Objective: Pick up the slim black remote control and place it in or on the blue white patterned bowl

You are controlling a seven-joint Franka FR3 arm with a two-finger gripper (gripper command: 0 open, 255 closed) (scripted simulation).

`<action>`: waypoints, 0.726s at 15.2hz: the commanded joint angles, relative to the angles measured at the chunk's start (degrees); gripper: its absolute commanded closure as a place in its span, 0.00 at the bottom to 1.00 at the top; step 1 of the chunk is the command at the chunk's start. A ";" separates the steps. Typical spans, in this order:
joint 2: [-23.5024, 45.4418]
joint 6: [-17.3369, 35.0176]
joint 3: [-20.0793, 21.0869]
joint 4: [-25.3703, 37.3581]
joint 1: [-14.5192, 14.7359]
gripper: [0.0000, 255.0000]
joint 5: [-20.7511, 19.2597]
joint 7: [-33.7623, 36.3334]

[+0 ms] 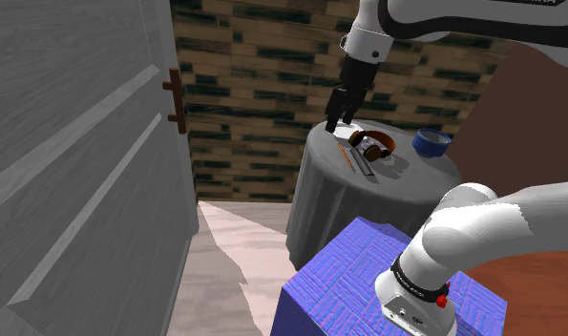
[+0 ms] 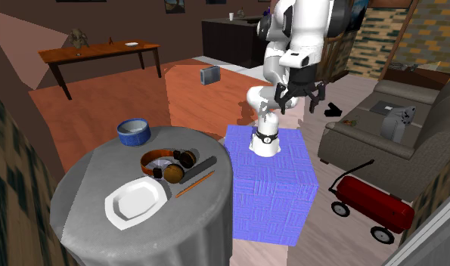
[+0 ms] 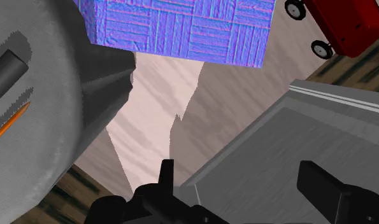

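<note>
A slim dark remote lies on the round grey-clothed table, between brown headphones and an orange pencil. The blue bowl stands at the table's far side from the remote, upright. In the shoulder view the remote lies just below and right of my gripper, and the bowl is further right. My gripper hangs high, open, holding nothing. In the wrist view the gripper looks past the table's edge at the floor, with the remote's end off to one side.
A white plate sits on the table's near side in the second exterior view. A grey door stands close to the table. The blue stand adjoins the table. A red wagon and a sofa lie beyond.
</note>
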 commanded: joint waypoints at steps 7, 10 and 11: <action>4.32 7.24 -3.70 -3.37 -4.90 0.00 -2.24 1.09; 6.89 10.87 -5.64 -4.63 -7.33 0.00 -3.26 1.65; 7.80 12.07 -6.29 -4.98 -8.12 0.00 -3.59 1.84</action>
